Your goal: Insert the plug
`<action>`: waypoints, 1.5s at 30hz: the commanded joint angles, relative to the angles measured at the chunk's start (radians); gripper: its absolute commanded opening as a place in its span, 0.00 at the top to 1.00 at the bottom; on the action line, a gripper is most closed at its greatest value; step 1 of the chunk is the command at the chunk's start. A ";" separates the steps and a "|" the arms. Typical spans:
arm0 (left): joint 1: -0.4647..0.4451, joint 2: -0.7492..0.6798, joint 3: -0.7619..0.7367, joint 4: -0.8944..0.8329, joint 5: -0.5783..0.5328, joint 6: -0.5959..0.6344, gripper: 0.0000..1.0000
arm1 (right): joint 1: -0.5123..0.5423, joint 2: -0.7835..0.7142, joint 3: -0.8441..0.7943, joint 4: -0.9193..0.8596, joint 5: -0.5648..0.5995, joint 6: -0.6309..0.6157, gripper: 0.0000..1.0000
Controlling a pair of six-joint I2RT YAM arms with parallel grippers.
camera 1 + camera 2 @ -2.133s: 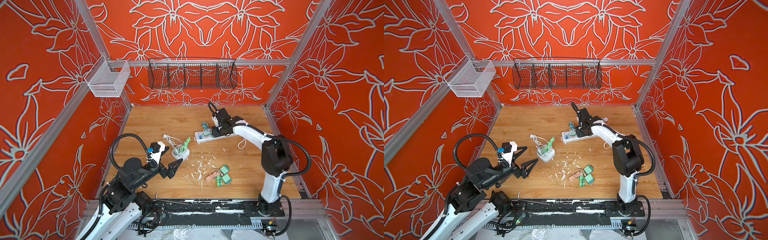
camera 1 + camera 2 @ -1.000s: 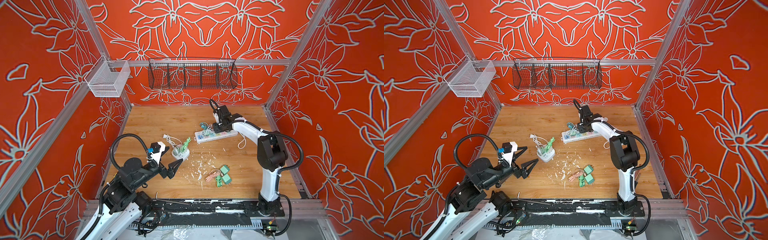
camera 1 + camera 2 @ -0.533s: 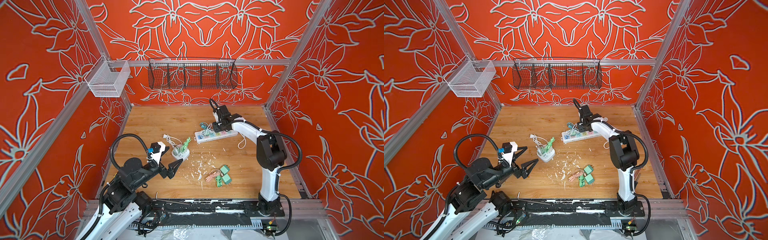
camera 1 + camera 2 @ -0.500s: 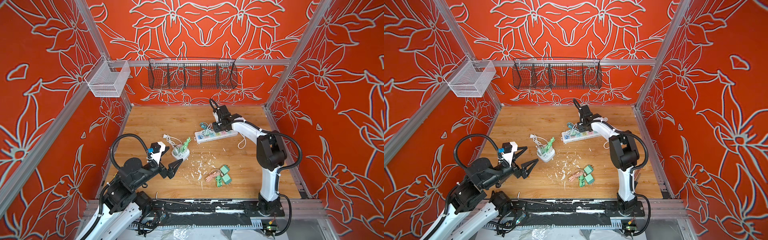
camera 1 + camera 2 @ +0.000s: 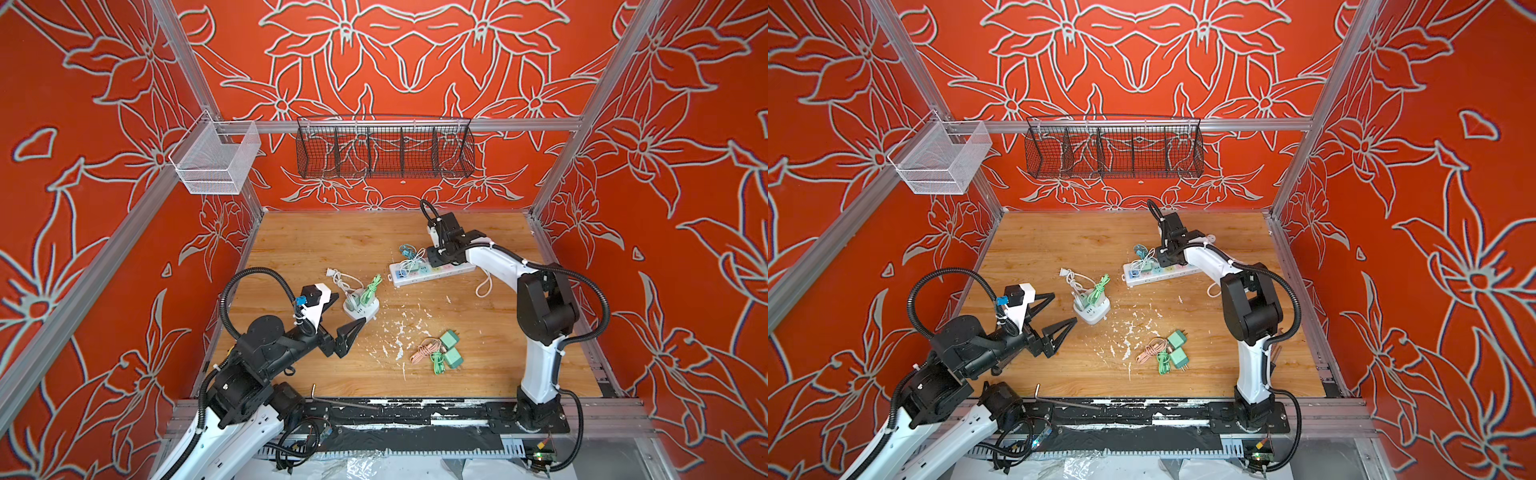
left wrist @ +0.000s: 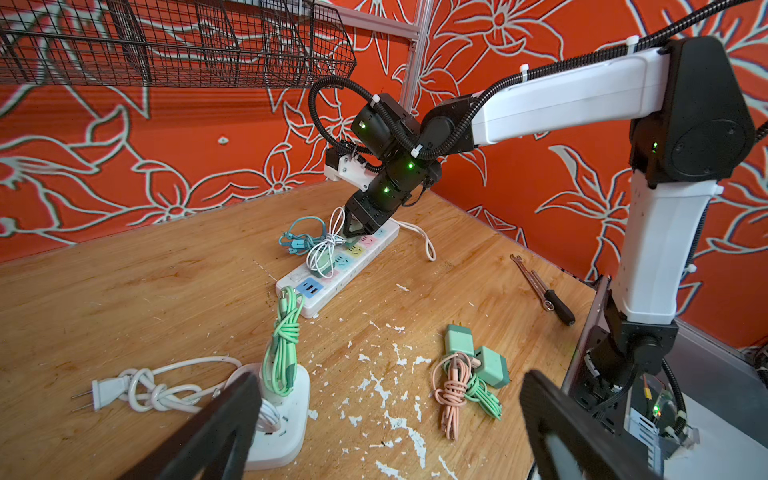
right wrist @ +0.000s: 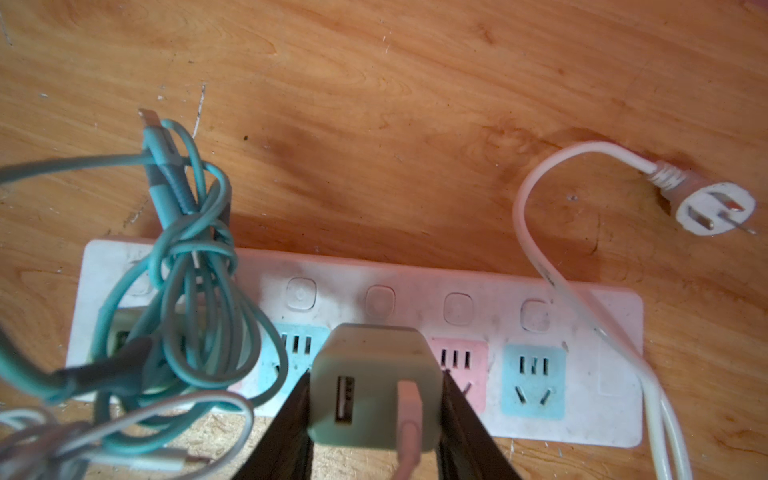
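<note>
Plug (image 7: pixel 374 386), a pale green charger cube, sits at the white power strip (image 7: pixel 457 291) between a blue socket and a pink one. The jaws of the right arm (image 5: pixel 494 259) are clamped on its two sides. Its prongs are hidden under its own body, so how deep it sits cannot be told. A teal cable bundle (image 7: pixel 197 245) covers the strip's end sockets, and a blurred white cable (image 7: pixel 208 398) runs out of frame. In both top views the right arm's wrist hides the plug. The jaws of the left arm (image 5: pixel 967 345) stand wide apart above the desk (image 5: pixel 1059 241), near a white cube adapter (image 5: pixel 1094 313).
</note>
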State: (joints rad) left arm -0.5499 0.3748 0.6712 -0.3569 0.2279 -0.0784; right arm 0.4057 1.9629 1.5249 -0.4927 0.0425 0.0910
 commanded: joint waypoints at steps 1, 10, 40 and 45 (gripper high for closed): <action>-0.001 -0.005 -0.013 0.029 0.013 0.005 0.03 | -0.007 -0.022 -0.028 -0.034 0.005 0.000 0.85; -0.001 -0.007 -0.015 0.030 0.013 0.004 0.03 | -0.007 -0.012 -0.047 -0.030 0.006 0.006 0.85; -0.001 -0.018 -0.014 0.031 0.016 0.005 0.03 | 0.064 0.192 -0.102 -0.205 -0.012 0.117 0.87; -0.001 -0.030 -0.018 0.033 0.011 0.005 0.03 | 0.068 0.188 -0.164 -0.174 -0.039 0.144 0.89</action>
State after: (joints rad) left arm -0.5499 0.3599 0.6704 -0.3496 0.2306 -0.0784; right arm 0.4458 2.0102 1.4780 -0.4728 0.1074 0.2188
